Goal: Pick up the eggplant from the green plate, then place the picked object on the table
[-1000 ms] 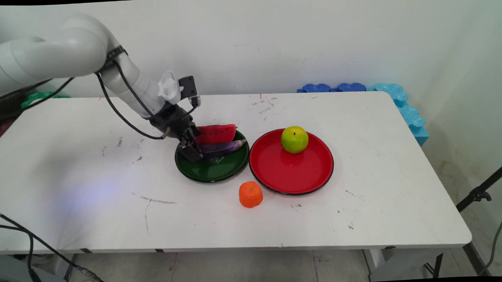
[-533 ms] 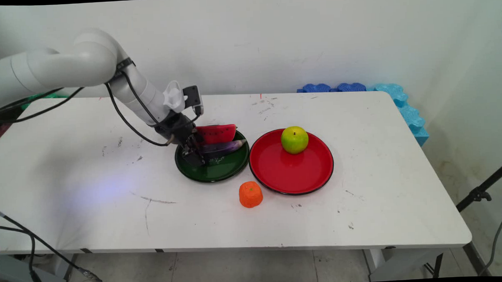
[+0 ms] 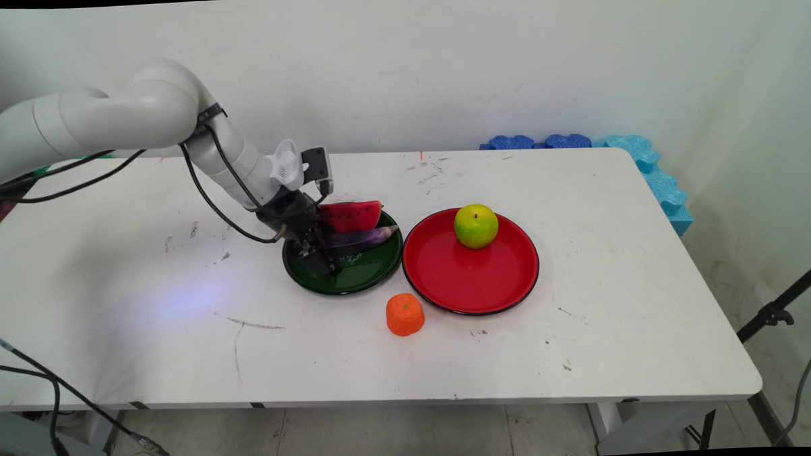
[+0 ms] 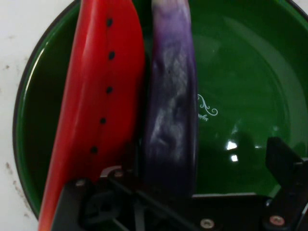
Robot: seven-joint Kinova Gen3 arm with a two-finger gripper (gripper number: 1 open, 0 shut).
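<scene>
My gripper [image 3: 319,252] is black, my arm [image 3: 125,116] white with black cables [image 3: 209,194]. The plate [image 4: 250,72] under me is dark green with a small white scroll mark. On it, the melon slice [image 4: 103,96] is red with black seeds, and the eggplant [image 4: 171,106] is glossy purple, paler at its tip. The other plate [image 3: 471,276] is red with a dark rim, its apple [image 3: 475,225] yellow-green. The orange [image 3: 404,314] is bright orange. The table [image 3: 617,301] is white with dark scuffs.

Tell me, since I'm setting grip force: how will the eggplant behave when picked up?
The eggplant looks glossy, so probably slippery. Its long rounded body may roll on the green plate, though the watermelon slice beside it blocks one side. It looks like a rigid toy, likely light.
</scene>
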